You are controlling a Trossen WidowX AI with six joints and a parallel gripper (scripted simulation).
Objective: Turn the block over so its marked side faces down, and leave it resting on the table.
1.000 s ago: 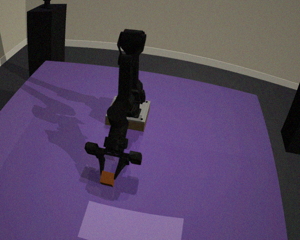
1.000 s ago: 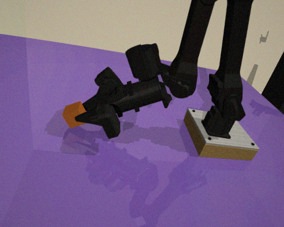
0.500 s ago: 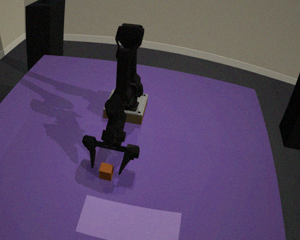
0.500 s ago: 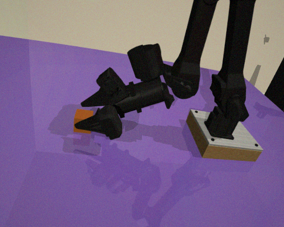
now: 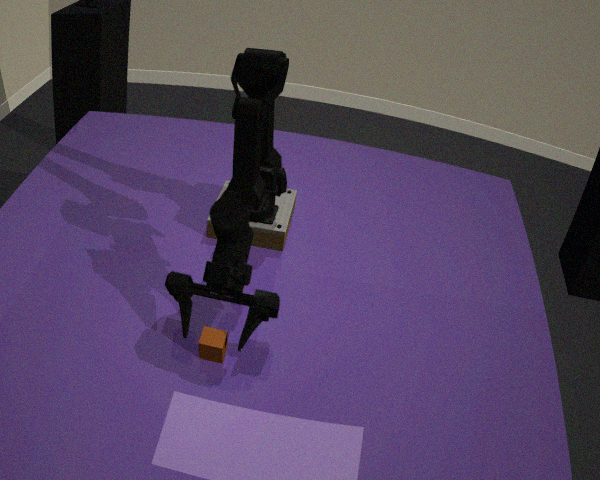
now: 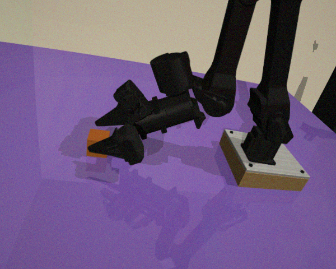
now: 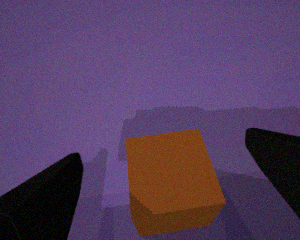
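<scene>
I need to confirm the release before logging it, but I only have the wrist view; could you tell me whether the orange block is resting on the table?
Observer: Yes, in the exterior view the block sits flat on the purple table.
Operator: Thank you. Is the claw touching it?
Observer: No; from the top view the claw is open, with a gap between each fingertip and the block.
Operator: Can you see a mark on any face?
Observer: None on the top or the sides that show; the underside is hidden.
</scene>
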